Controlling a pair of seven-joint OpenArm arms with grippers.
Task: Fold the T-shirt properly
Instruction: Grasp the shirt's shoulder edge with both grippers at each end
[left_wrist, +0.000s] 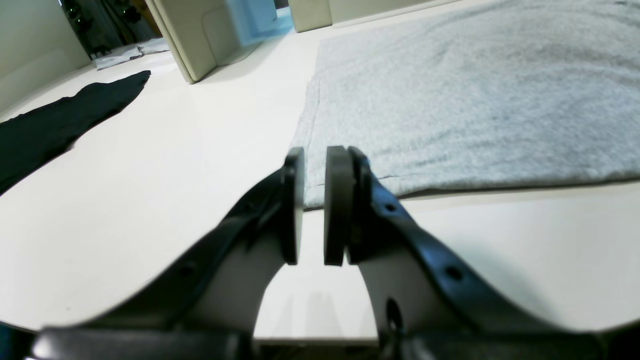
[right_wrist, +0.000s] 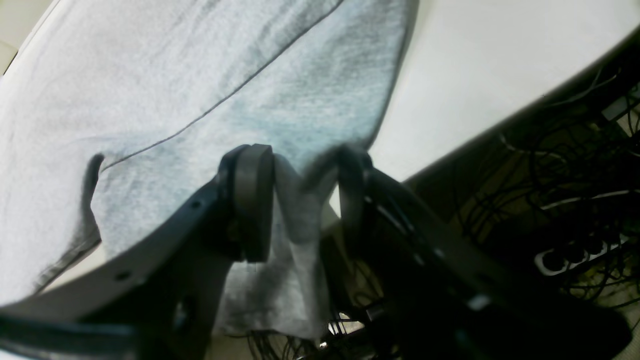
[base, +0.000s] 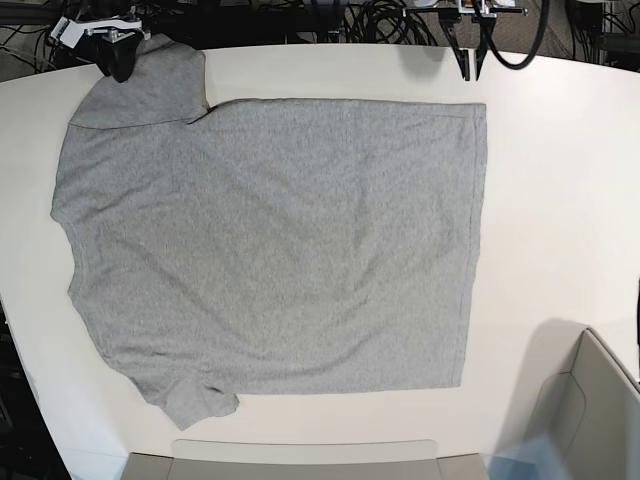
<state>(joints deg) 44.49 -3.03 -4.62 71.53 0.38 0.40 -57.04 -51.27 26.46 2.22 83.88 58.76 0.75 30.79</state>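
The grey T-shirt (base: 270, 240) lies spread flat on the white table (base: 560, 200), plain side up, collar end to the left in the base view. My left gripper (left_wrist: 316, 165) (base: 470, 62) hovers just off the shirt's (left_wrist: 475, 100) near hem corner; its pads stand a narrow gap apart with nothing between them. My right gripper (right_wrist: 300, 170) (base: 120, 60) is at the far-left sleeve by the table's edge. Its jaws stand partly open, and a bunched fold of the sleeve (right_wrist: 295, 225) hangs between them, touching the left pad (right_wrist: 252, 200).
A beige box (base: 590, 400) (left_wrist: 190, 35) stands beyond the shirt's hem side, and another beige piece (base: 305, 460) sits along the opposite table edge. A black cloth (left_wrist: 60, 120) lies on the table to the left gripper's left. Cables (right_wrist: 550, 200) hang below the table edge.
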